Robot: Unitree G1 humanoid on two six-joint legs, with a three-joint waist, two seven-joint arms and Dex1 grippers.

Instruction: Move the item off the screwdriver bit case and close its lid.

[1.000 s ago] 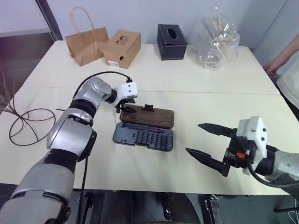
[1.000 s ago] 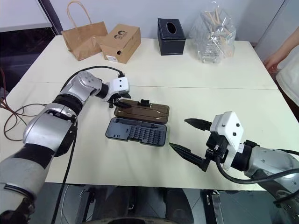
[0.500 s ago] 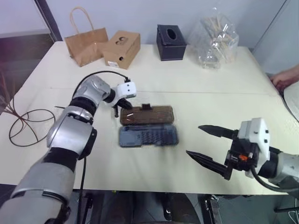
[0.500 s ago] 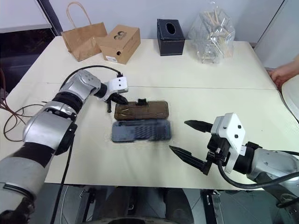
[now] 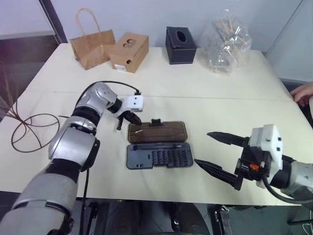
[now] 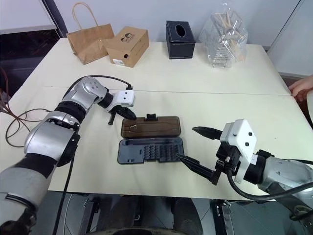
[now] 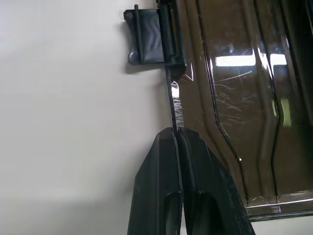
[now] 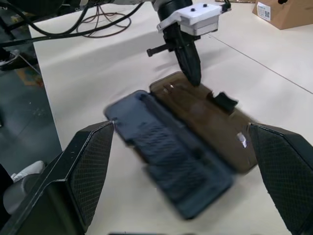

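The screwdriver bit case [image 5: 159, 155] lies open in the middle of the table, its grey-blue tray of bits toward me. The smoky-brown lid [image 5: 157, 131] lies flat behind it, with the black latch tab [image 7: 149, 36] on its far edge. My left gripper [image 5: 132, 118] is shut at the lid's far left corner. In the left wrist view the lid's rim runs into the seam between the fingertips [image 7: 193, 147]. My right gripper [image 5: 215, 152] hangs open to the right of the case and holds nothing. A loose coil of thin brown cable lies at the table's left edge.
Along the table's far side stand a brown paper bag [image 5: 92, 44], a cardboard box [image 5: 128, 51], a black tissue box [image 5: 180, 45] and a clear plastic bag [image 5: 227, 41]. A person's hand [image 5: 304, 93] shows at the right edge.
My left gripper has shut at the lid's far corner and drawn back. The open case has swung straight and slid right and nearer to me. The right arm has kept still.
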